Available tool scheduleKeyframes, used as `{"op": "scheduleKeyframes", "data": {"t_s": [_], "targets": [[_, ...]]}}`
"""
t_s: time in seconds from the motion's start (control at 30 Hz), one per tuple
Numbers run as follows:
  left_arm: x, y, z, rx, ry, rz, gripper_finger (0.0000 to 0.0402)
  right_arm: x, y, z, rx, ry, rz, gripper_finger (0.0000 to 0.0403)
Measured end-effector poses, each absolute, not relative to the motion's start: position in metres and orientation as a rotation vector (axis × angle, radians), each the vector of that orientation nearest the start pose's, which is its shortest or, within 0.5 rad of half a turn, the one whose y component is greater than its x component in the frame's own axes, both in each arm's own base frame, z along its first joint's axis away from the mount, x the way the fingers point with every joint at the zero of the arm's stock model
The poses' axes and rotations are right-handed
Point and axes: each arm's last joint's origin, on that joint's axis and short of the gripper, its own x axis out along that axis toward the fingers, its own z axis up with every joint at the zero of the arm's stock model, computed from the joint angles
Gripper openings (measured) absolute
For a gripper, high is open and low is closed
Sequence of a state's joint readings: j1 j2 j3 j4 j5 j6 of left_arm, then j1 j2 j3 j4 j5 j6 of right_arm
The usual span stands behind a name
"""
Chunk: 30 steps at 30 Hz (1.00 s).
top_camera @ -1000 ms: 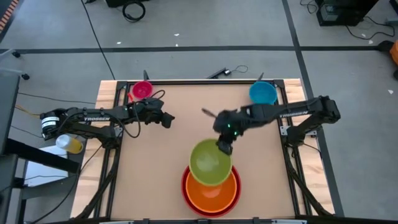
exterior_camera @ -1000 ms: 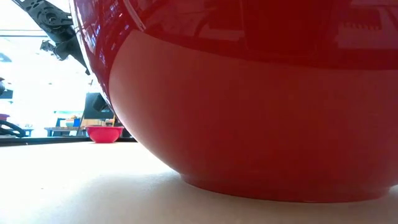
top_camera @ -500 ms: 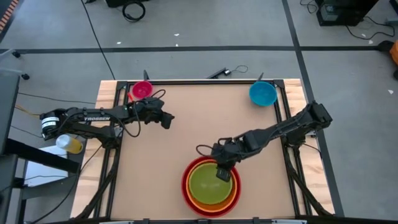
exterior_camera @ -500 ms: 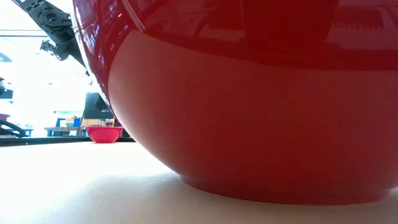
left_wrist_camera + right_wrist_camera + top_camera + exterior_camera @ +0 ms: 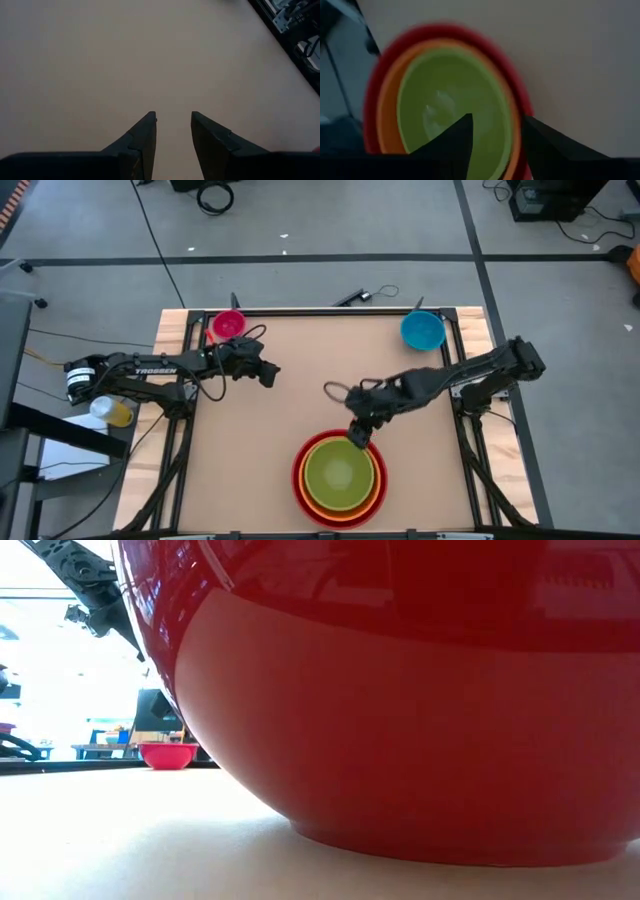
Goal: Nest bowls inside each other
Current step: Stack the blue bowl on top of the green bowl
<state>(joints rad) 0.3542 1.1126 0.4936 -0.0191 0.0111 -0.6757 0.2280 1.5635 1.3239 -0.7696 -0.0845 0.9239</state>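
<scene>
Near the table's front edge stands the red bowl (image 5: 296,480), with the orange bowl (image 5: 306,494) resting in it and the lime green bowl (image 5: 340,473) resting in the orange one. My right gripper (image 5: 357,438) hangs open just above the stack's far rim; its wrist view looks down on the green bowl (image 5: 450,100). The blue bowl (image 5: 423,330) sits at the far right corner and the pink bowl (image 5: 228,325) at the far left. My left gripper (image 5: 272,373) waits open over bare table near the pink bowl.
In the low view the red bowl (image 5: 400,720) fills most of the picture, with the pink bowl (image 5: 168,755) small behind it. Bare tabletop (image 5: 300,400) lies between the two arms. A metal frame rims the table.
My right gripper held the green bowl tilted over the stack's far side, moved toward the near edge and set it down inside the orange bowl. It has let go and drawn back toward the far edge. The green bowl now sits level in the stack.
</scene>
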Motion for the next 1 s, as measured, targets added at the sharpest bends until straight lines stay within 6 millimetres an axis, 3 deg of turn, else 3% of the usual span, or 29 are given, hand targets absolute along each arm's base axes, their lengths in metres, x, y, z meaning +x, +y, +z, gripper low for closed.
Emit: {"op": "scheduleKeyframes", "data": {"t_s": [0.13, 0.27, 0.43, 0.6, 0.8, 1.0], "targets": [[0.202, 0.075, 0.189, -0.736, 0.500, 0.538, 0.0123, 0.299, 0.055, 0.305, 0.777, 0.994, -0.270, 0.0170], [0.201, 0.077, 0.189, -0.711, 0.494, 0.568, 0.0123, 0.268, 0.027, 0.306, 0.735, 1.085, -0.597, 0.0170], [0.200, 0.082, 0.190, -0.716, 0.477, 0.590, 0.0123, 0.235, -0.015, 0.299, 0.546, 1.285, -0.958, 0.0169], [0.198, 0.086, 0.190, -0.720, 0.470, 0.610, 0.0123, 0.230, -0.066, 0.279, 0.455, 1.296, -0.995, 0.0169], [0.197, 0.089, 0.190, -0.727, 0.465, 0.622, 0.0123, 0.216, -0.130, 0.240, 0.543, 1.333, -1.084, 0.0169], [0.197, 0.089, 0.190, -0.729, 0.465, 0.624, 0.0123, 0.209, -0.162, 0.220, 0.534, 1.399, -1.060, 0.0169]]}}
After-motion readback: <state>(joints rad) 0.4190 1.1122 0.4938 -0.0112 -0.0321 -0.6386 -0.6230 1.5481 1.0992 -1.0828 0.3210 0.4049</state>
